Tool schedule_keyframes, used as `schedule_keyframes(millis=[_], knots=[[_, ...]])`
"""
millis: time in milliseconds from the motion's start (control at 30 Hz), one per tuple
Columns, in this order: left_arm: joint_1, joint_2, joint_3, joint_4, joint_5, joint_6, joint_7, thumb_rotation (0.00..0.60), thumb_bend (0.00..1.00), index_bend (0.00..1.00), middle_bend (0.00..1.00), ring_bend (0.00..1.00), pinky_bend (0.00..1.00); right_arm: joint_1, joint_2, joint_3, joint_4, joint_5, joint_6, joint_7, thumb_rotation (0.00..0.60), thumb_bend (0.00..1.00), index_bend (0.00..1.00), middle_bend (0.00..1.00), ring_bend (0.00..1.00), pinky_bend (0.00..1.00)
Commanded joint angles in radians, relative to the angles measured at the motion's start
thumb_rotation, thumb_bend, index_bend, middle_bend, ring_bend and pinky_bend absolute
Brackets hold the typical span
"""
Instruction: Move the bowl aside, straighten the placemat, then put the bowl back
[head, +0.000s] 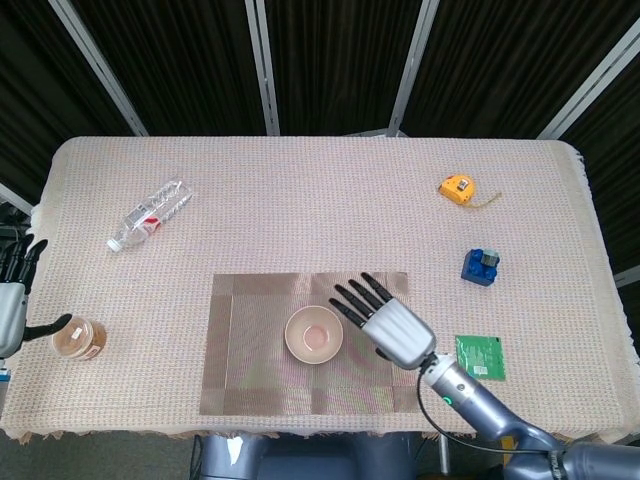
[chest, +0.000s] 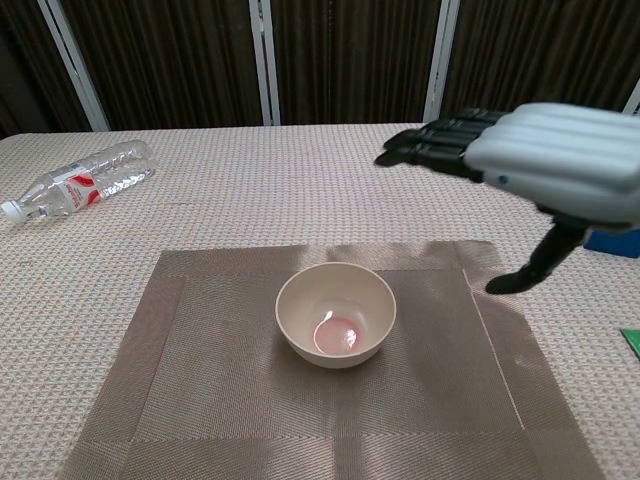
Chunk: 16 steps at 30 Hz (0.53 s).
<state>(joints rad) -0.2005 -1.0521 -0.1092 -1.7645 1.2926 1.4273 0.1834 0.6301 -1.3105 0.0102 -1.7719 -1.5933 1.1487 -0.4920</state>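
The surface (head: 330, 200) carries a beige woven cloth, and on its near middle lies the placemat (head: 250, 350), brown, square to the near edge, with a slight ripple along its far edge in the chest view. The right hand (head: 385, 322) floats above the mat's right part, palm down, fingers (chest: 430, 150) spread and stretched out toward the far left, thumb hanging below; it grips nothing, and it hangs clear of the bowl, just to the right of it. The left hand (head: 15, 300) sits at the far left edge of the head view, beyond the surface, fingers pointing up and apart, thumb reaching toward a small round brown tub (head: 79, 338) on the near left; whether it touches the tub, I cannot tell.

The bowl (chest: 336, 315) stands upright on the middle of the mat, cream outside, a pinkish patch in its bottom.

A clear bottle (head: 148, 214) lies on its side at the far left. On the right, well apart from the mat: a green flat packet (head: 480, 357) near, a blue block (head: 481, 266) beyond it, and a yellow tape measure (head: 457, 187) furthest off.
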Motion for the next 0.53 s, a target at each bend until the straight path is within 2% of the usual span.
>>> schedule_keyframes(millis=[33,233,533], knots=[[0.011,-0.009,0.008,0.012,0.012,0.013,-0.005,0.6,0.11,0.0,0.0,0.0,0.0,-0.11,0.083,-0.031,0.026,-0.057,0.168,0.12,0.6,0.0,0.0,0.0,0.0,0.0],[0.04,-0.035,0.03,0.081,0.056,0.05,-0.036,0.6,0.11,0.0,0.0,0.0,0.0,-0.262,0.107,-0.024,0.138,0.025,0.361,0.285,0.6,0.0,0.0,0.0,0.0,0.0],[0.066,-0.04,0.041,0.137,0.094,0.078,-0.106,0.6,0.11,0.0,0.0,0.0,0.0,-0.38,0.099,-0.026,0.218,0.104,0.439,0.4,0.6,0.0,0.0,0.0,0.0,0.0]])
